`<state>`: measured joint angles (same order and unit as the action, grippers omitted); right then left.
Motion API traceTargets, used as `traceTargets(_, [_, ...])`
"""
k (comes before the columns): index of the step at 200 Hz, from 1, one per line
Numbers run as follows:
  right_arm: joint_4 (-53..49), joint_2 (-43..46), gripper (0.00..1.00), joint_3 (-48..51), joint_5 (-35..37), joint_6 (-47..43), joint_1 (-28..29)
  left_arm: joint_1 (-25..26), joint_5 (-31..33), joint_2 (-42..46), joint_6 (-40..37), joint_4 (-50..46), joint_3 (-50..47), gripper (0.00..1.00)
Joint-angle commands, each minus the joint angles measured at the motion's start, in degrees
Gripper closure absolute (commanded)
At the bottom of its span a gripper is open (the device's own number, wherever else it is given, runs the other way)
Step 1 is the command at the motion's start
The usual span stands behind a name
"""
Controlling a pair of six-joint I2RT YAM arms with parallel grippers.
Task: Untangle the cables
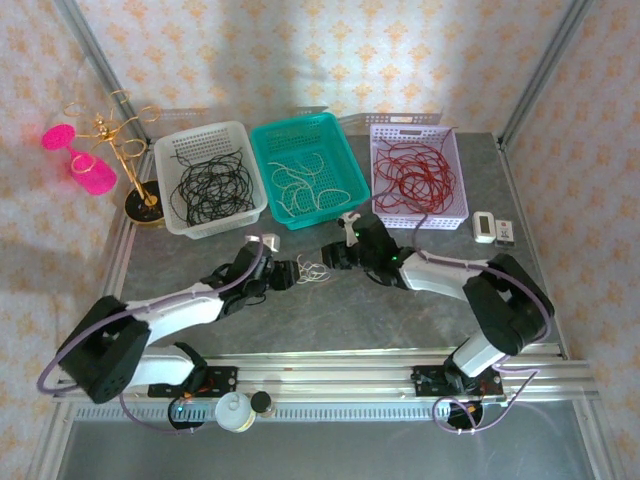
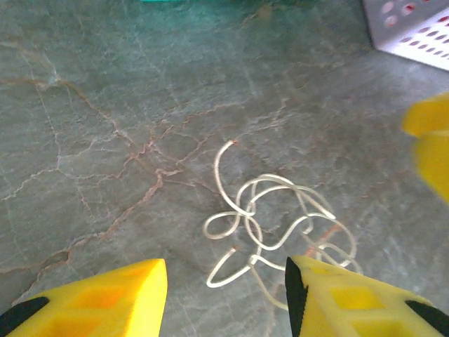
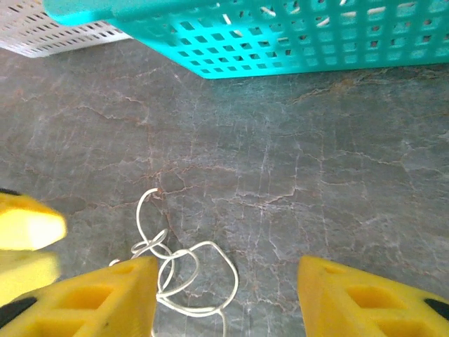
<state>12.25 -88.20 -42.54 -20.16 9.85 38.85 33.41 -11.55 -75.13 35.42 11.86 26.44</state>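
Both pincers apart: left (image 2: 224,298), right (image 3: 228,298), low over the table (image 2: 105,105). Loose white cable (image 2: 252,210) lies mid-table between them, near the teal basket (image 3: 280,42).

The table (image 1: 330,310) is a grey, stone-patterned slab with fine rusty veins. Three baskets stand in a row along its far side: a white basket (image 1: 215,226) on the left, a teal basket (image 1: 322,219) in the middle, touching or just beside it, and a lilac basket (image 1: 420,220) on the right, a narrow gap away. Left of the white basket a gold stand (image 1: 145,207) rises from a round dark base. Right of the lilac basket lie two small devices, one white (image 1: 486,228), one darker (image 1: 505,232), side by side. In front of the teal basket, a white cable (image 1: 315,270) lies in loose, overlapping loops on the bare top.
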Motion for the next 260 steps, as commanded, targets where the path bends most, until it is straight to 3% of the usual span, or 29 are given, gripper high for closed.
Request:
traceTargets(1, [2.1, 3.9, 0.45, 2.5, 1.9, 0.0, 0.2, 0.6, 1.9, -3.9, 2.4, 9.3, 0.2, 0.51])
traceTargets(46, [2.2, 5.8, 0.45, 4.5, 1.2, -0.1, 0.3, 0.7, 4.2, -9.4, 3.7, 13.0, 2.5, 0.52])
traceTargets(71, [2.8, 6.2, 0.45, 5.3, 1.1, -0.2, 0.2, 0.9, 6.8, -11.8, 5.4, 12.9, 3.1, 0.59])
traceTargets(119, [2.7, 5.8, 0.45, 5.1, 0.3, -1.0, 0.2, 1.7, 6.1, -15.7, 6.8, 16.3, 4.2, 0.6])
traceTargets(143, [2.2, 6.0, 0.45, 5.0, 0.4, -1.2, 0.2, 1.9, 7.1, -16.9, 7.6, 17.7, 4.1, 0.74])
traceTargets(164, [2.5, 7.1, 0.45, 5.5, 0.0, -1.0, 0.2, 2.1, 6.7, -17.5, 7.3, 19.0, 4.3, 0.97])
traceTargets(172, [2.9, 7.9, 0.46, 5.9, -0.4, -1.1, 0.2, 2.3, 7.2, -17.4, 7.1, 18.8, 4.3, 1.0])
traceTargets(218, [15.5, 19.7, 0.44, 15.3, -0.9, -1.6, 0.2, 7.6, 13.0, -5.5, 2.9, 11.7, 3.4, 1.0])
traceTargets(260, [18.5, 17.4, 0.45, 14.9, -1.6, 5.4, -0.3, 10.1, 16.3, 8.1, 0.0, 2.4, 5.6, 1.0])
